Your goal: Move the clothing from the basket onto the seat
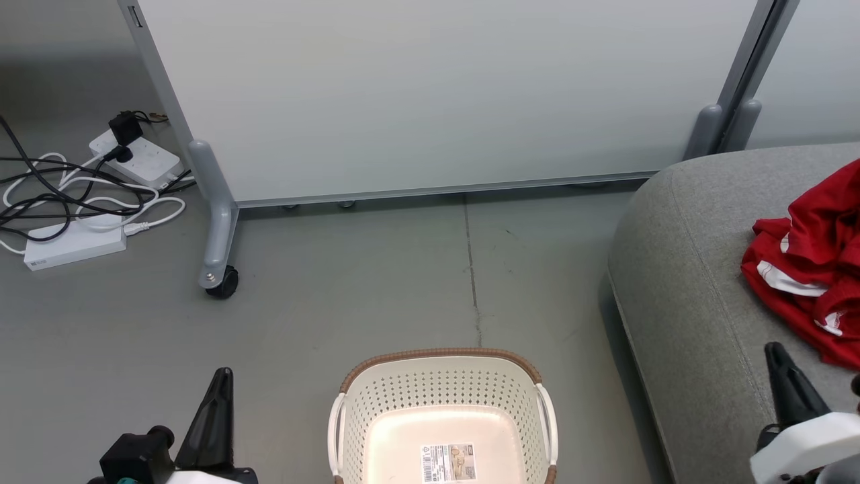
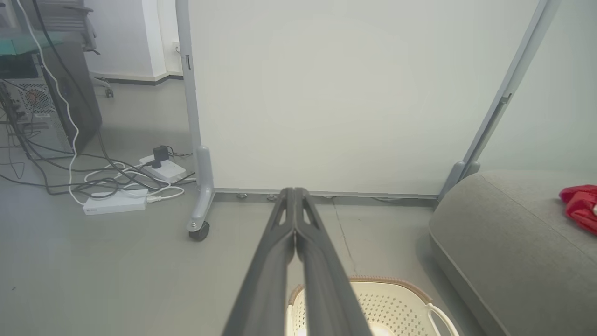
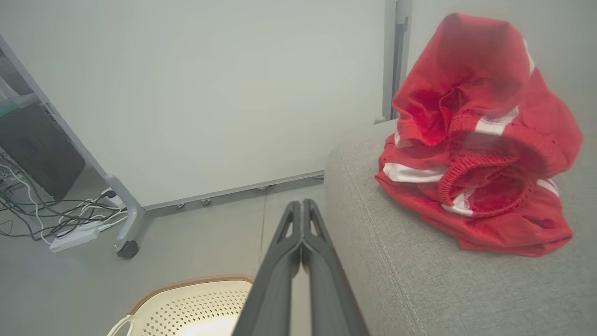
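Note:
The red clothing (image 1: 813, 262) with white trim lies heaped on the grey seat (image 1: 699, 296) at the right; the pile (image 3: 475, 144) fills the upper right of the right wrist view, and a corner of it (image 2: 580, 205) shows in the left wrist view. The cream basket (image 1: 443, 417) stands on the floor at bottom centre with just a paper label inside. My left gripper (image 1: 222, 374) is shut and empty left of the basket, fingers pressed together (image 2: 295, 192). My right gripper (image 1: 776, 349) is shut and empty above the seat's front edge, short of the clothing (image 3: 302, 203).
A pale wheeled partition panel (image 1: 430, 94) stands behind, its castor foot (image 1: 220, 281) on the floor left of centre. Power strips and tangled cables (image 1: 80, 195) lie at the far left. Computer equipment (image 2: 42, 107) stands beyond them.

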Tool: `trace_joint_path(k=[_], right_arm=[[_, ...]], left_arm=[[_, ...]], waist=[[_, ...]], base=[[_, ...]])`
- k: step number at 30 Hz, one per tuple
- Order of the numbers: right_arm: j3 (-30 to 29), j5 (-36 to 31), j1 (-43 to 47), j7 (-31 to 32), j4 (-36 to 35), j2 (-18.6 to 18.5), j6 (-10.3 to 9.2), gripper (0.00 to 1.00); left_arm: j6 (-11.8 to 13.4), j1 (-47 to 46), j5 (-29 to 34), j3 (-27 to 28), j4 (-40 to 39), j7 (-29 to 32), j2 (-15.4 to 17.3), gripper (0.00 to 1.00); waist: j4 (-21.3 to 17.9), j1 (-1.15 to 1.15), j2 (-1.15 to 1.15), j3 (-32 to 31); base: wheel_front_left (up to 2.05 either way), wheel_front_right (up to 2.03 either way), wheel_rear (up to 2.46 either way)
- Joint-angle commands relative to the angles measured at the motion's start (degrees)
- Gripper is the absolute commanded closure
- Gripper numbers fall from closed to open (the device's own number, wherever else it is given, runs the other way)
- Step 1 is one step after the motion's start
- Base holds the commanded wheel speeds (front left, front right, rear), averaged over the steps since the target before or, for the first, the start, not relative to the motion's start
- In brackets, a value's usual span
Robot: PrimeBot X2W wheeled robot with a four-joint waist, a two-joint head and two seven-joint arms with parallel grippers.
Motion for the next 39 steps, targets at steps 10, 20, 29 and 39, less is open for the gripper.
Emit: trace_joint_path(k=[10,20,29,39], right_arm=[[-9.12,10.90,-6.27,11.58,8.80,-8.48,0.00,1.00],[-15.88,19.40,-9.89,20.85,16.39,-14.65,0.00,1.00],[-21.32,26.38,-12.78,28.34,22.58,-19.69,0.00,1.00],[-26.18,32.76,-15.35,35.12,28.16,-24.27,0.00,1.00]], left_arm=[[-3.21,-3.18,-11.02,-2.22,0.06,-0.08,-1.54,1.00],[-5.49,-4.90,-19.57,-4.26,0.97,-0.14,-3.23,1.00],[-7.28,-6.21,-26.40,-5.91,1.54,-0.18,-4.59,1.00],[-8.84,-7.27,-32.51,-7.42,1.98,-0.22,-5.81,1.00]], waist=[[0.11,0.00,0.00,0.34],[0.20,0.00,0.00,0.66],[0.29,0.00,0.00,0.96],[0.39,0.00,0.00,1.25]], base=[[0.00,0.00,0.00],[0.00,0.00,0.00],[0.00,0.00,0.00],[0.00,0.00,0.00]])
